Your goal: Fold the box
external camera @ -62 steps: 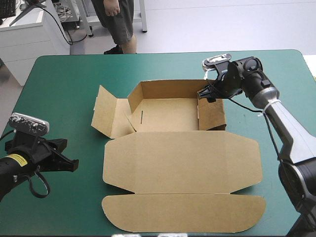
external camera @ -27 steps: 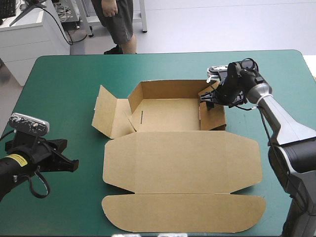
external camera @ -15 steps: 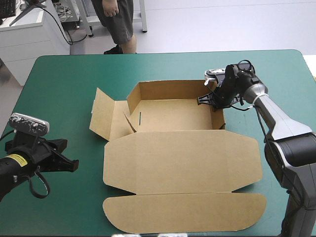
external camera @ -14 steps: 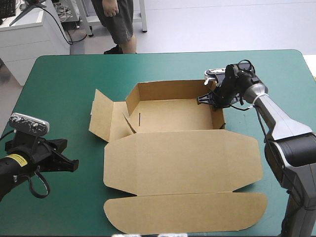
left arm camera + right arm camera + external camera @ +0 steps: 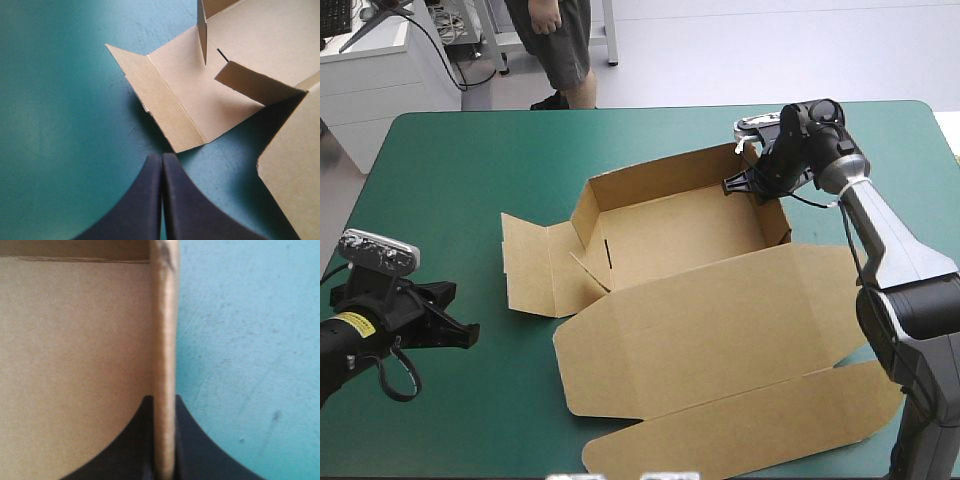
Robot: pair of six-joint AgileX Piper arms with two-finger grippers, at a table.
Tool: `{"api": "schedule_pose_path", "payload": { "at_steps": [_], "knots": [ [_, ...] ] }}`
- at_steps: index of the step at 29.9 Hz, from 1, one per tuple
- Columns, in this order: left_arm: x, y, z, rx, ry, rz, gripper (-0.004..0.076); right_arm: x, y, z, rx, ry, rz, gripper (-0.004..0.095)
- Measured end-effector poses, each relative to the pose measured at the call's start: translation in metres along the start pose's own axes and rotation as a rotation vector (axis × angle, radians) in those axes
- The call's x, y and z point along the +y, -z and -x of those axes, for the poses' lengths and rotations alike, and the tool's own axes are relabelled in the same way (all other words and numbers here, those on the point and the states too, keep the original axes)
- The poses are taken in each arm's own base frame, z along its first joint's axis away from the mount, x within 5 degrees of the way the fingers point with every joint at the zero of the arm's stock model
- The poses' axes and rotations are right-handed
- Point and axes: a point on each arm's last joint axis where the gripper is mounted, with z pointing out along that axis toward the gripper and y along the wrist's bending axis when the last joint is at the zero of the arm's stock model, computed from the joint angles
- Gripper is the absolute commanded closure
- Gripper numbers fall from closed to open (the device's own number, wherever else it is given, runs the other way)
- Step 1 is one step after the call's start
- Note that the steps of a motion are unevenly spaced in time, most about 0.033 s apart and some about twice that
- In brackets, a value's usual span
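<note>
Box (image 5: 690, 320) looks light and stiff; right gripper (image 5: 750, 186) jaws pinch its raised right wall, a sound hold; left gripper (image 5: 161, 159) jaws pressed together, empty

The worktop (image 5: 460, 160) carries a teal-green cover (image 5: 60, 100), its far corners rounded. Close up, the cover shows faint scratches and dark specks.

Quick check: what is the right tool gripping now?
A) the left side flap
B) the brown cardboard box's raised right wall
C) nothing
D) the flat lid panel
B: the right wrist view shows the right tool shut on the upright wall edge of the brown cardboard box, with the box floor on one side and the teal-green cover on the other.
</note>
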Motion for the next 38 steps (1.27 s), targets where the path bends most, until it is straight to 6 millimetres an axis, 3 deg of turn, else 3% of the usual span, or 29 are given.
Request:
{"api": "schedule_pose_path", "payload": {
  "at_steps": [4, 9, 16, 21, 25, 30, 38],
  "knots": [
    [0.0, 0.0, 0.0, 0.0, 0.0, 0.0, 0.0733, -0.008, 0.032, -0.003, -0.054, 0.014, -0.014, 0.0927],
    [0.0, 0.0, 0.0, 0.0, 0.0, 0.0, 0.0733, -0.027, 0.094, -0.016, -0.184, 0.008, -0.036, 0.0927],
    [0.0, 0.0, 0.0, -0.001, 0.0, 0.0, 0.0733, -0.055, 0.18, -0.049, -0.388, -0.04, -0.021, 0.0927],
    [0.0, 0.0, 0.0, -0.001, 0.0, 0.0, 0.0733, -0.067, 0.225, -0.079, -0.49, -0.06, -0.067, 0.0927],
    [0.0, -0.004, 0.001, 0.01, 0.005, -0.006, 0.0731, -0.069, 0.243, -0.106, -0.522, -0.064, -0.088, 0.0927],
    [0.005, -0.031, 0.008, 0.081, 0.02, -0.02, 0.0705, -0.067, 0.252, -0.131, -0.536, -0.073, -0.101, 0.0927],
    [0.014, -0.079, 0.017, 0.158, 0.053, -0.065, 0.0705, -0.061, 0.257, -0.142, -0.551, -0.074, -0.092, 0.0927]
  ]
}}
